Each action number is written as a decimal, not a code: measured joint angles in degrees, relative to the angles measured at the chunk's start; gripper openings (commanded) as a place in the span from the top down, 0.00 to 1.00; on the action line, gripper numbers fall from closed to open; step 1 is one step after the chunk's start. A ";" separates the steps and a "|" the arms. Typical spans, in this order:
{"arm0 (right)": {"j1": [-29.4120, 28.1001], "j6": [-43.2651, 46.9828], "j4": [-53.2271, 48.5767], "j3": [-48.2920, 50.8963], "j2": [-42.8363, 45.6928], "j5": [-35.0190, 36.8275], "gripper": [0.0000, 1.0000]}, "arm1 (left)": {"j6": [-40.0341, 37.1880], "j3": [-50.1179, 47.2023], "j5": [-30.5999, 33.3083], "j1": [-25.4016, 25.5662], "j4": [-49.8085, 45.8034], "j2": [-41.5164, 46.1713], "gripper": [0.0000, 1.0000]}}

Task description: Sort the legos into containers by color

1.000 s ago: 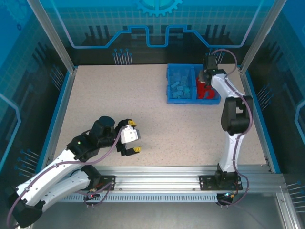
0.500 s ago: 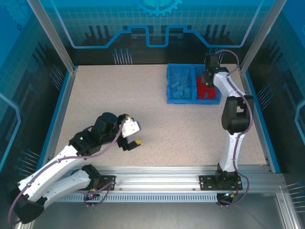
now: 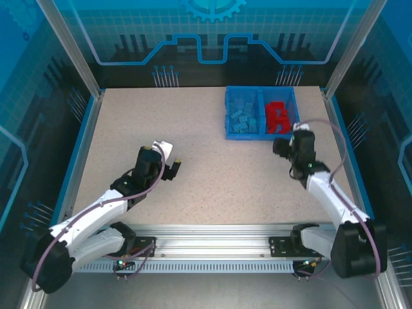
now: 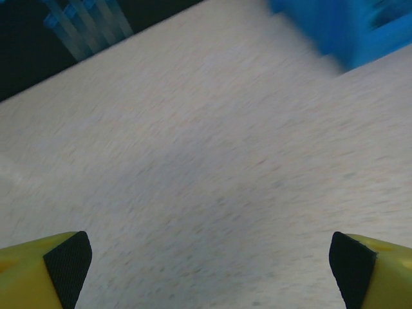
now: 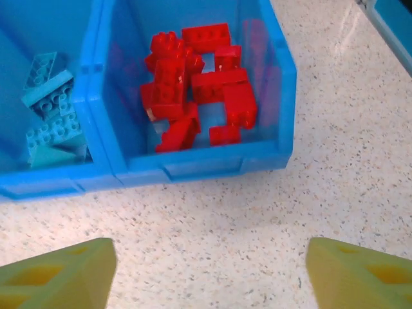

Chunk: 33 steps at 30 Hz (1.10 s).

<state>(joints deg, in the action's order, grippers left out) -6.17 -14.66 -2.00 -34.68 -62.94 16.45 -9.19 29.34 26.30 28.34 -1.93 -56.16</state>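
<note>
Right hand (image 5: 211, 267) spread and empty over the desk (image 5: 335, 161), left hand (image 4: 206, 257) likewise, red legos (image 5: 187, 90) just ahead in the bin (image 5: 199, 168), light blue legos (image 5: 55, 96) ahead-left past its divider (image 5: 103, 84), kept apart by colour.

The desk (image 3: 212, 167) is a pale, speckled beige slab with a blue border along its left and right edges, and both wrist views show the same speckled surface, blurred in the left one. Directly on it stands a blue translucent bin (image 3: 244, 136), rectangular and split by a divider into two side-by-side halves, set flat against the far edge, right of the middle and just short of the far right corner. In the right wrist view its near wall rests flush on the desk, the speckled surface running on in front and to its right.
</note>
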 measured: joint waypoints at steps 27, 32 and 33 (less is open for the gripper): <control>0.13 12.59 45.68 12.39 -23.43 -0.70 0.00 | 9.20 -6.86 -23.85 -29.35 44.57 -31.12 0.01; 0.17 12.61 45.75 12.37 -23.43 -1.40 0.00 | 9.27 -6.84 -23.85 -29.35 44.72 -31.12 0.01; 0.24 12.61 45.72 12.33 -23.43 -1.81 0.00 | 9.27 -6.84 -23.85 -29.35 44.72 -31.12 0.01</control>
<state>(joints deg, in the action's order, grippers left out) -5.93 -2.04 43.72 -22.35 -86.37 14.63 0.08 22.50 2.46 -1.02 42.78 -87.29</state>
